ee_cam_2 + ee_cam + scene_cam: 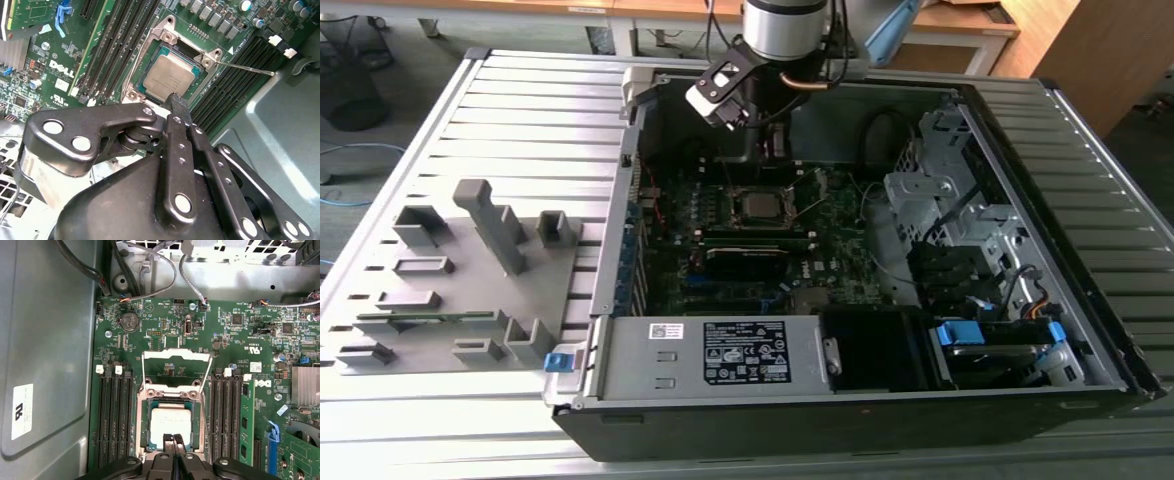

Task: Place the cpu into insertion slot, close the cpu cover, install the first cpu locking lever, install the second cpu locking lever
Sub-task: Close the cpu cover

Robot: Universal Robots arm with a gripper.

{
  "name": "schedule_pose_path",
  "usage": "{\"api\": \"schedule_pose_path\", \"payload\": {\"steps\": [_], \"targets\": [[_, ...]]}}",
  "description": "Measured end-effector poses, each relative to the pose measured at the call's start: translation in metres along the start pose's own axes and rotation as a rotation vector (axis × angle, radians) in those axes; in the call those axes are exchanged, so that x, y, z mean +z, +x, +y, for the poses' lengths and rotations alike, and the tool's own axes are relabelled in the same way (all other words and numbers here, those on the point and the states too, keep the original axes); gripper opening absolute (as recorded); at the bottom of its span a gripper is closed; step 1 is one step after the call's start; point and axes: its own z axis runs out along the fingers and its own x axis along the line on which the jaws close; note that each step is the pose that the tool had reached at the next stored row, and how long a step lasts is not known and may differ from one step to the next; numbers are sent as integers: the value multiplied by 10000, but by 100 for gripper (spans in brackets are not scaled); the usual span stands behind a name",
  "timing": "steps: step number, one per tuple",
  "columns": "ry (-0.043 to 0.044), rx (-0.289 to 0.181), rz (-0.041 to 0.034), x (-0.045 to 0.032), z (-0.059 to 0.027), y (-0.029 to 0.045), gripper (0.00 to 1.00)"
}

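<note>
The cpu lies flat in the insertion slot on the green motherboard, its silver top facing up; it also shows in the second wrist view and the exterior view. The cpu cover stands lifted open beyond the slot, and the board shows through its window. Two thin wire levers run along its sides; one lever sticks out from a socket corner. My gripper hovers just above the cpu's near edge, its black fingers shut together with nothing between them.
Long black memory slots flank the socket on both sides. The open computer case has drive cages and cables at the exterior view's right and a power supply at the front. A grey fixture tray lies outside the case.
</note>
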Motion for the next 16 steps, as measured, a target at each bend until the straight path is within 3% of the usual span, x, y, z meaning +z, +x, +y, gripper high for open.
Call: {"api": "schedule_pose_path", "payload": {"steps": [16], "targets": [[0,-1,0,-30,3,0,11]]}}
